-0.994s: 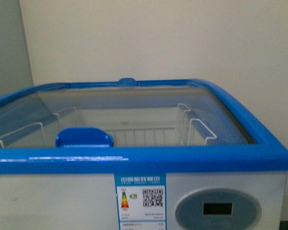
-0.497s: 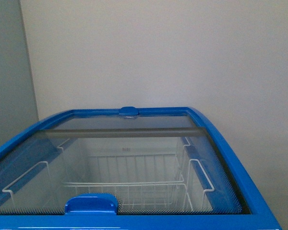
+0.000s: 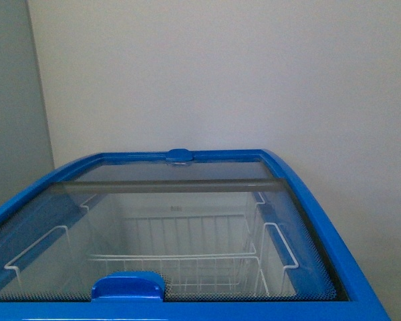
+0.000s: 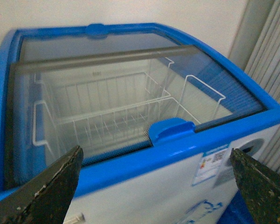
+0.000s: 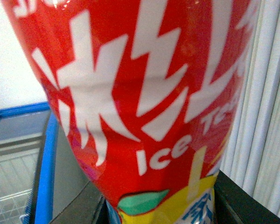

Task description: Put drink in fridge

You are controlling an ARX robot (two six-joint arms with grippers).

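Fridge (image 3: 307, 200) fills the lower half of the front view, seen from above its front edge, with a pale wall (image 3: 220, 80) behind it. Its glass panels (image 3: 187, 200) lie over the opening. One blue handle (image 3: 127, 286) sits at the near rim and a second handle (image 3: 180, 156) at the far rim. A white wire basket (image 3: 187, 257) shows through the glass. No arm and no drink appear in this view.

The left wrist view shows the same fridge at an angle and takes in what the front view cuts off: the white front wall, a sticker (image 4: 210, 164) on it, and grey blinds (image 4: 270, 60) beside the fridge. The left gripper (image 4: 155, 154) hangs over the front rim, its dark fingers (image 4: 51, 191) spread wide with nothing between them.

Only the right wrist view shows the drink (image 5: 144, 93). It is a bottle with a red label, white characters and the words "Ice Tea", so close that it nearly fills the picture. The right gripper (image 5: 161, 212) pinches it low down, with dark jaw parts on either side of its base. The fridge's blue rim and some glass show behind the bottle, so the drink is outside the fridge, close by its side.
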